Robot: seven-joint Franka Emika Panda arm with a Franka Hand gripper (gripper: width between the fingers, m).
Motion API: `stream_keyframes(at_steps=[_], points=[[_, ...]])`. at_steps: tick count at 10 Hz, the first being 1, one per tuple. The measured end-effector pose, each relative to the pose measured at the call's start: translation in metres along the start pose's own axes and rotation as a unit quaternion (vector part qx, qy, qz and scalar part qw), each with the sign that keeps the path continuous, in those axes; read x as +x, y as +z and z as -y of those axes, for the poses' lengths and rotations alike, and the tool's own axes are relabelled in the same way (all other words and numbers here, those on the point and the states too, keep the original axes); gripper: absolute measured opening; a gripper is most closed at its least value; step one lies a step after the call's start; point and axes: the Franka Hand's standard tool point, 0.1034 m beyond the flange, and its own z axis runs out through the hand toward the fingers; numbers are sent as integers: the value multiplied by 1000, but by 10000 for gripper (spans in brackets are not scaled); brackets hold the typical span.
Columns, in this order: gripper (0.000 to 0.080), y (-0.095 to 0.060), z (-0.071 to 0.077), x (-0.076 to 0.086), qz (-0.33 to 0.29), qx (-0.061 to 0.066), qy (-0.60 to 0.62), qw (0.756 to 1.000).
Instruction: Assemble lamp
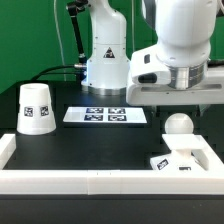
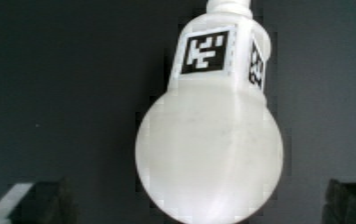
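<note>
Black tabletop [image 1: 100, 140], where we show the claw [image 2: 189, 203] spread wide over the bulb [image 2: 201, 140] just beneath it, presumably aligned for a grasp; shade [image 1: 36, 107] stands well aside

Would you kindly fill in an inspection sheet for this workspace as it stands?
Surface: black table, white rail along its front and sides.
Job's things: shade standing at the exterior view's left; base in the right front corner; bulb near it, under the gripper.
Clutter: nothing seen; the marker board lies mid-table.
Grippers: gripper open, one finger on each side of the bulb.
Cables: dark cable beside the arm's pedestal.
Surroundings: green backdrop.
</note>
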Motion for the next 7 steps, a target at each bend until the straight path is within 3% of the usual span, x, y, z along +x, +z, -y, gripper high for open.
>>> stream_keyframes(at_steps=[2, 5, 7], points=[[699, 4, -2, -8, 51, -3, 1, 999], [699, 10, -4, -6, 139, -5, 3, 990], [699, 10, 1, -2, 130, -7, 9, 991]])
